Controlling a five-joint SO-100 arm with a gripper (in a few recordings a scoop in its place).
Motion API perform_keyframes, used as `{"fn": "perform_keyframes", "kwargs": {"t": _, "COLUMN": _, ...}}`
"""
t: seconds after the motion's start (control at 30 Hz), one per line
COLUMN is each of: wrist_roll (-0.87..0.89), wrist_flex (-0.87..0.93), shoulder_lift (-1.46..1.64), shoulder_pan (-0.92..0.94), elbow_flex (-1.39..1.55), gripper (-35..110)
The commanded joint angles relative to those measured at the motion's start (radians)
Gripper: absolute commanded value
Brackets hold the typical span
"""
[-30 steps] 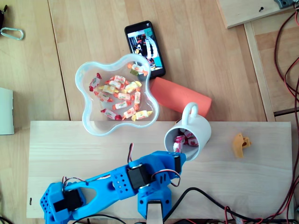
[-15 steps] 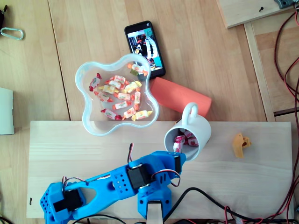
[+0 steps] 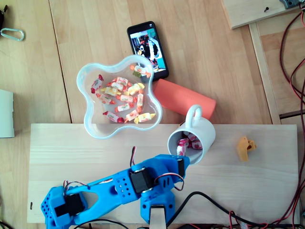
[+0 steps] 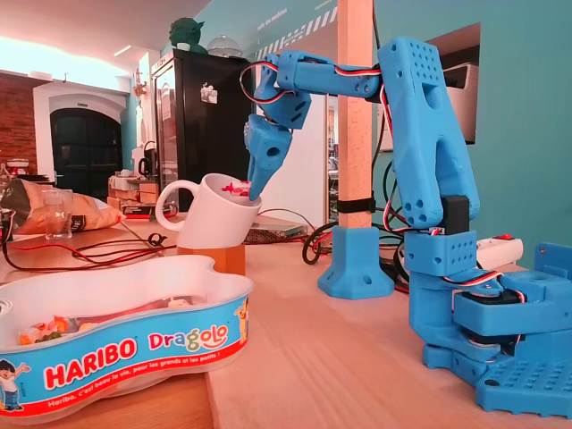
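Note:
My blue gripper (image 3: 182,157) hangs over the near rim of a tilted white mug (image 3: 202,133), which leans on an orange roll (image 3: 183,98). Its fingers look shut on a red-and-white wrapped candy (image 3: 181,148) standing on end just inside the rim. More candies lie in the mug. In the fixed view the gripper (image 4: 256,192) points down into the mouth of the mug (image 4: 210,219). A clear wavy Haribo bowl (image 3: 90,126) with several wrapped candies stands to the left of the mug.
A phone (image 3: 147,47) lies behind the bowl. A small orange part (image 3: 246,147) rests on the pale board (image 3: 262,181) right of the mug. A carabiner (image 3: 12,34) sits far left. Red and black cables run along the right edge and near the arm's base.

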Motion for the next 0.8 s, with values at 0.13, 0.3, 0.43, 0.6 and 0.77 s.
{"fn": "perform_keyframes", "kwargs": {"t": 0.13, "wrist_roll": -0.002, "wrist_flex": 0.005, "shoulder_lift": 0.037, "shoulder_pan": 0.018, "elbow_flex": -0.035, "gripper": 9}}
{"fn": "perform_keyframes", "kwargs": {"t": 0.3, "wrist_roll": -0.002, "wrist_flex": 0.005, "shoulder_lift": 0.037, "shoulder_pan": 0.017, "elbow_flex": -0.034, "gripper": 11}}
{"fn": "perform_keyframes", "kwargs": {"t": 0.43, "wrist_roll": -0.002, "wrist_flex": 0.005, "shoulder_lift": 0.037, "shoulder_pan": 0.017, "elbow_flex": -0.034, "gripper": 11}}
{"fn": "perform_keyframes", "kwargs": {"t": 0.6, "wrist_roll": -0.002, "wrist_flex": 0.005, "shoulder_lift": 0.037, "shoulder_pan": 0.017, "elbow_flex": -0.032, "gripper": 11}}
{"fn": "perform_keyframes", "kwargs": {"t": 0.77, "wrist_roll": -0.002, "wrist_flex": 0.005, "shoulder_lift": 0.04, "shoulder_pan": 0.017, "elbow_flex": -0.049, "gripper": 11}}
